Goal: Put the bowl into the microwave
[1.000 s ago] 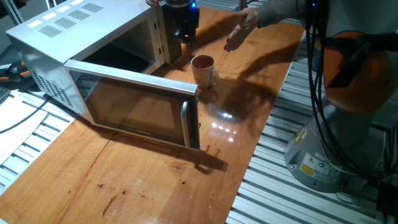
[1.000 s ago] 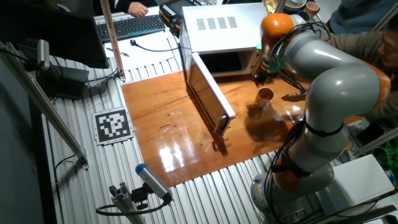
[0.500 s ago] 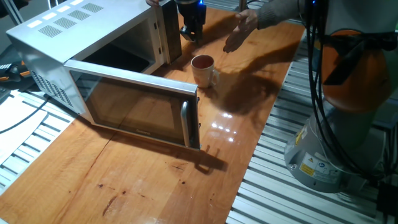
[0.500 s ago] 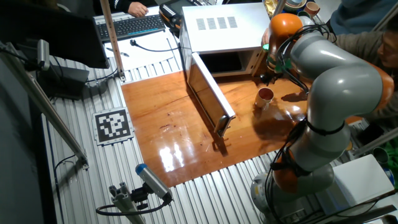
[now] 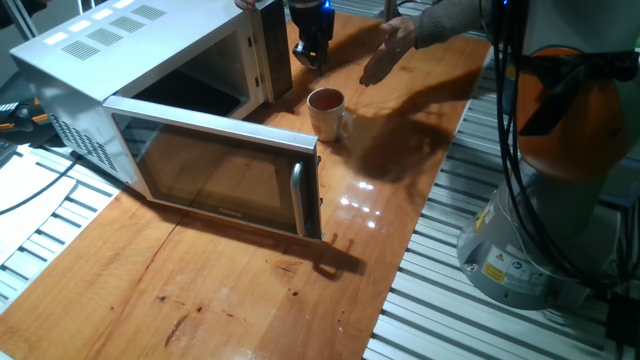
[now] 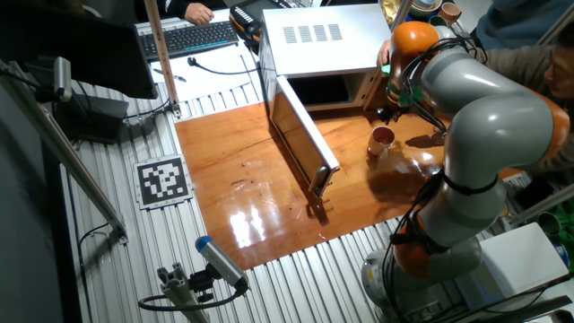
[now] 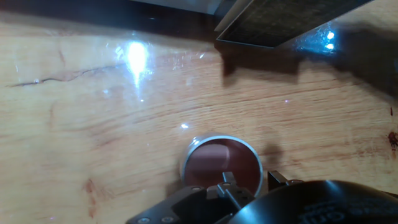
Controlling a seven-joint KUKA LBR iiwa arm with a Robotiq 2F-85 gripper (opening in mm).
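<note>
Bowl [image 5: 326, 105] upright on surface [image 5: 250, 280] beside open microwave [image 5: 120, 70]; end effector [image 5: 308, 52] above it, grip state unclear.

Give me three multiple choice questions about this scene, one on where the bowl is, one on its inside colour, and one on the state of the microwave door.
1. Where is the bowl?
A. Inside the microwave
B. On the wooden table, outside the microwave
C. Lifted in the jaws

2. What colour is the inside of the bowl?
A. Reddish-brown
B. Blue
C. Green

3. What state is the microwave door in?
A. Shut
B. Removed
C. Swung open

Answers:
1 B: both fixed views show it standing on the table, just past the open front of the oven.
2 A: the hand view looks straight down into its reddish-brown inside.
3 C: the door stands out from the body, and the dark cavity is exposed.
</note>
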